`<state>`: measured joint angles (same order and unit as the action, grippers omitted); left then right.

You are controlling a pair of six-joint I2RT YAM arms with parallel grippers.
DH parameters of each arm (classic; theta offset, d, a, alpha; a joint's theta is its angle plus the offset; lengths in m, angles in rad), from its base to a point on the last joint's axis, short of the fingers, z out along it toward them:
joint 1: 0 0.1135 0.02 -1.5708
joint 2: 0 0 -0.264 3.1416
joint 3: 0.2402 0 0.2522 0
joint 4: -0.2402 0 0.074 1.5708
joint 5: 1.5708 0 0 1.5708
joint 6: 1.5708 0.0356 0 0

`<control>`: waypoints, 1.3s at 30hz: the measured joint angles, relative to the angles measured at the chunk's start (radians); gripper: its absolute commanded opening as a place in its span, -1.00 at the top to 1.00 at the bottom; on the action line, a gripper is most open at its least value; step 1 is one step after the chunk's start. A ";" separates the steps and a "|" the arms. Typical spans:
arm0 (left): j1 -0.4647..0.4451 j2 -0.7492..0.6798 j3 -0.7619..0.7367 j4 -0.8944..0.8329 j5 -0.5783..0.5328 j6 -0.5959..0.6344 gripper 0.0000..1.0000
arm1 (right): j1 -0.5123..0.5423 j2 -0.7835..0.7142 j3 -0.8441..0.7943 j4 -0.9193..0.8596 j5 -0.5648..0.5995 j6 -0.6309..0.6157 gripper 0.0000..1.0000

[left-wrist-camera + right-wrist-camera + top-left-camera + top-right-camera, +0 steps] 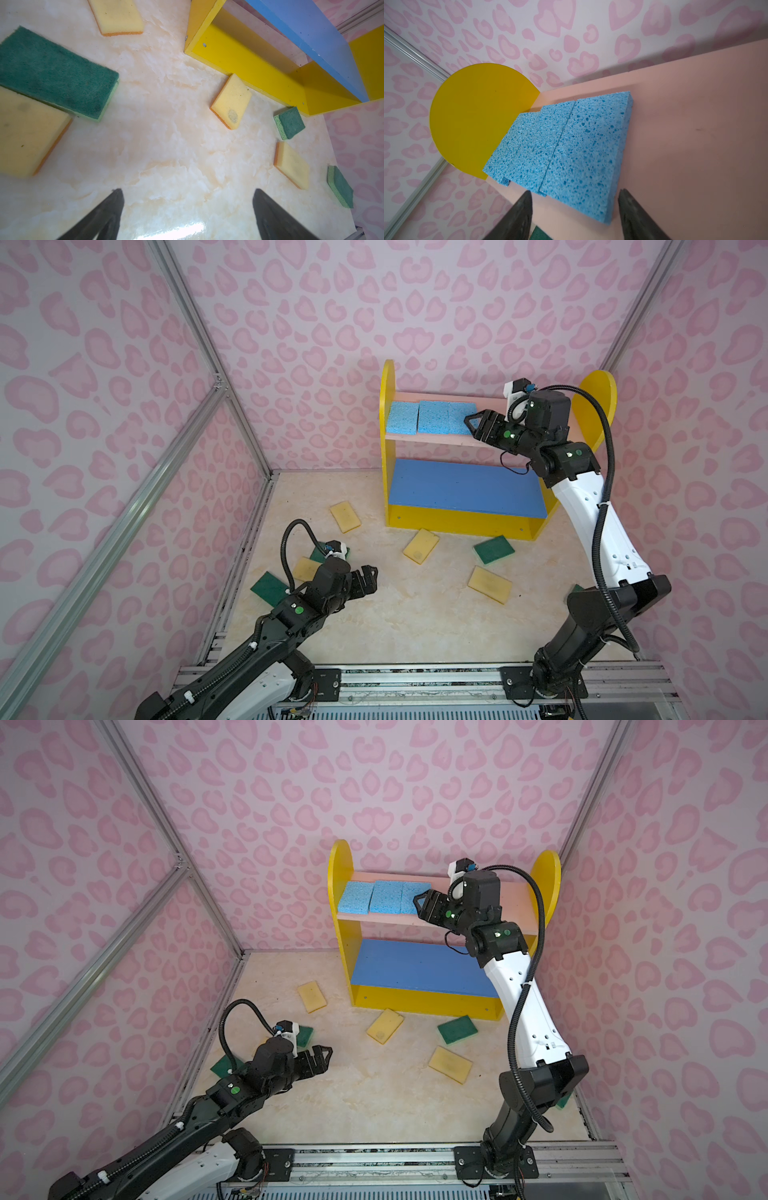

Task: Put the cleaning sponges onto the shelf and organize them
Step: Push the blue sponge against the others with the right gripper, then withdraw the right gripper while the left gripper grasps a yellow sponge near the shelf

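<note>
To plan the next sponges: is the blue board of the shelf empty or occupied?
Empty, where visible: the blue board is bare in both top views; the right arm hides one corner.

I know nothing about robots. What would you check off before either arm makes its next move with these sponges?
1. Three light blue sponges lie flat, side by side on the pink upper board: ok.
2. Right gripper jaws apart, not clamping the nearest blue sponge: ok.
3. Left gripper open, holding nothing: ok.
4. Blue middle board free of sponges: ok.
5. Every sponge shelved: not ok; pale yellow sponges and dark green sponges lie on the floor.
6. Green sponge by the wall within reach: cannot tell.
</note>
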<state>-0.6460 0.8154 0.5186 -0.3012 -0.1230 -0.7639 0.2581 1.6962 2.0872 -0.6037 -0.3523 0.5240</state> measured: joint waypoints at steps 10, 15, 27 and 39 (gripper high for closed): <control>0.000 0.180 0.085 0.029 0.075 0.059 -0.47 | -0.012 -0.255 -0.195 0.034 -0.034 0.000 -0.31; 0.000 0.323 0.142 0.080 0.125 0.098 -0.42 | -0.012 -0.462 -0.484 0.094 -0.064 0.012 -0.31; -0.003 0.643 0.244 0.233 0.161 0.110 -0.35 | -0.012 -0.896 -1.179 0.225 -0.093 0.095 -0.30; -0.015 0.940 0.451 0.274 0.160 0.128 -0.06 | -0.053 -1.046 -1.415 0.234 -0.103 0.116 -0.31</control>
<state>-0.6613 1.7557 0.9695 -0.0269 0.0372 -0.6357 0.2054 0.6498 0.6720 -0.3698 -0.4549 0.6403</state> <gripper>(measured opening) 0.541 0.655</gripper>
